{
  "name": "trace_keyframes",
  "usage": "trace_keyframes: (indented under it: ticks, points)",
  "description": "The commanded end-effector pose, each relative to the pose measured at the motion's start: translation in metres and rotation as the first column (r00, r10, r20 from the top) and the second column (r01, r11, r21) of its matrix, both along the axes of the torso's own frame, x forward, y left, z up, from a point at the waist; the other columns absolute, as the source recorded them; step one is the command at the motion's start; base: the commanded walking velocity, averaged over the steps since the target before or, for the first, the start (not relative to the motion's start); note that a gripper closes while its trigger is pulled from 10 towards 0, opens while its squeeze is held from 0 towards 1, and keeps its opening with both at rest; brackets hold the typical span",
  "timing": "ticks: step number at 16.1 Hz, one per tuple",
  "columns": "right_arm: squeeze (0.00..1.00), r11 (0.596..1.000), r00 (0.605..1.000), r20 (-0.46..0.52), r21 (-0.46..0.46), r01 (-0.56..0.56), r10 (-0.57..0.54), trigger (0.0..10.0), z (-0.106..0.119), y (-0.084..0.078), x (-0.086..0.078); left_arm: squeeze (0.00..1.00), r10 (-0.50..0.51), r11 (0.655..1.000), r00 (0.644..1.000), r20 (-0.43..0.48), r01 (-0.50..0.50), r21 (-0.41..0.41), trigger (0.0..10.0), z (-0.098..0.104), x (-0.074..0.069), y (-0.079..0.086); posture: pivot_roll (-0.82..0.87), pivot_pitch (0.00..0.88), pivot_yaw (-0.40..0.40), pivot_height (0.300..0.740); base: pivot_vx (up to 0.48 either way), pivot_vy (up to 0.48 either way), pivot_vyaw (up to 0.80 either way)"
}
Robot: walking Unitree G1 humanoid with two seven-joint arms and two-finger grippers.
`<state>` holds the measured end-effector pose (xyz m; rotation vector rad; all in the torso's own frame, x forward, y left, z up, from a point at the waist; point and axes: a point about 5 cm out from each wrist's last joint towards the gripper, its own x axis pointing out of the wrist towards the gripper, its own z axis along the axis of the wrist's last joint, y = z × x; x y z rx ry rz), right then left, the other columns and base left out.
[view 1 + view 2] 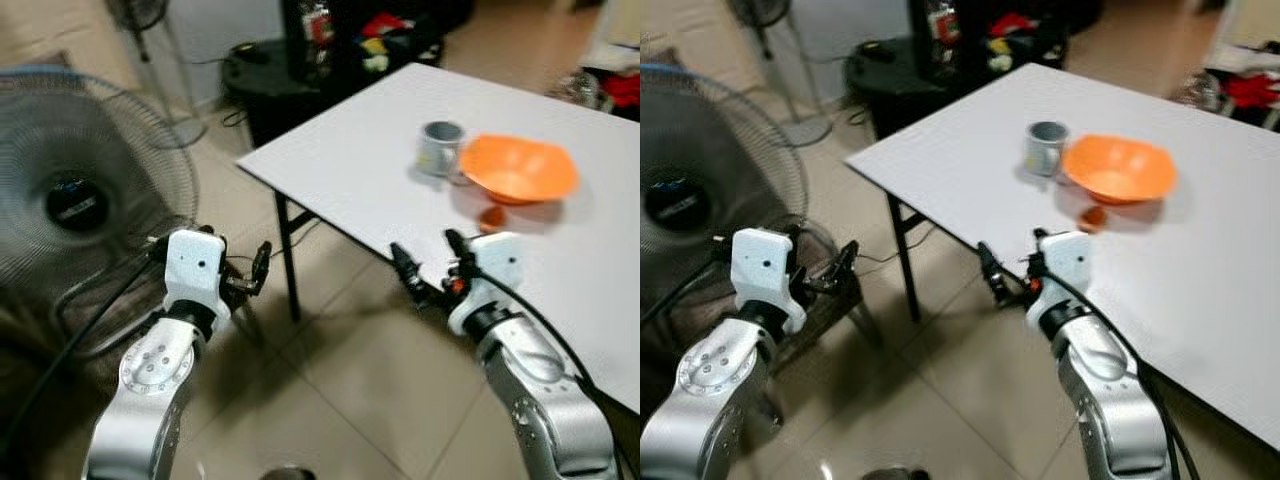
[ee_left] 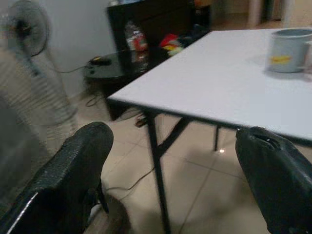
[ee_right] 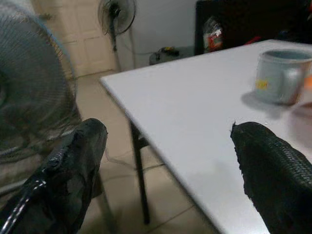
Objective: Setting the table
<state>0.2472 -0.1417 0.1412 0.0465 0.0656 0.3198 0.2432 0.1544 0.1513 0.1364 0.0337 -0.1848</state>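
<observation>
Our right hand (image 1: 430, 268), fingers spread and empty, hovered at the tabletop (image 1: 350, 160) edge; the grey mug (image 1: 440, 148) and orange bowl (image 1: 518, 168) lay beyond, upper right. Left hand (image 1: 250, 275), also open, was farther.

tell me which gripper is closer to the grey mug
Right. The right gripper hangs at the table's near edge, just short of the grey mug. The left gripper is off the table, over the floor, farther away.
</observation>
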Motion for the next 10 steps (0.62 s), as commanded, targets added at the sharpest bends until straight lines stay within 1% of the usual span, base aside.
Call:
trace_keyframes:
  ticks: [1,4,10]
  points:
    - [1.0,1.0,1.0,0.01,0.004,0.008,-0.008,10.0,0.0016,0.0019,-0.0011,0.0,0.021,0.999,1.0,0.004,-0.021,0.023,10.0,-0.0004,0.0008,0.0064,0.09,0.0,0.075,0.74,0.0,0.0,0.77]
    - [1.0,1.0,1.0,0.008,0.005,0.01,-0.01,10.0,0.0013,0.0005,-0.003,0.0,0.024,0.999,1.0,0.013,-0.025,0.02,10.0,0.0011,0.0031,0.0058,0.08,0.0,0.08,0.74,0.0,0.0,0.77]
    - [1.0,1.0,1.0,-0.009,0.0,-0.014,0.014,10.0,-0.0015,0.005,-0.0009,0.0,0.014,1.0,1.0,0.014,-0.014,0.028,10.0,0.0013,0.0035,0.0049,0.1,0.0,0.074,0.74,0.0,0.0,0.76]
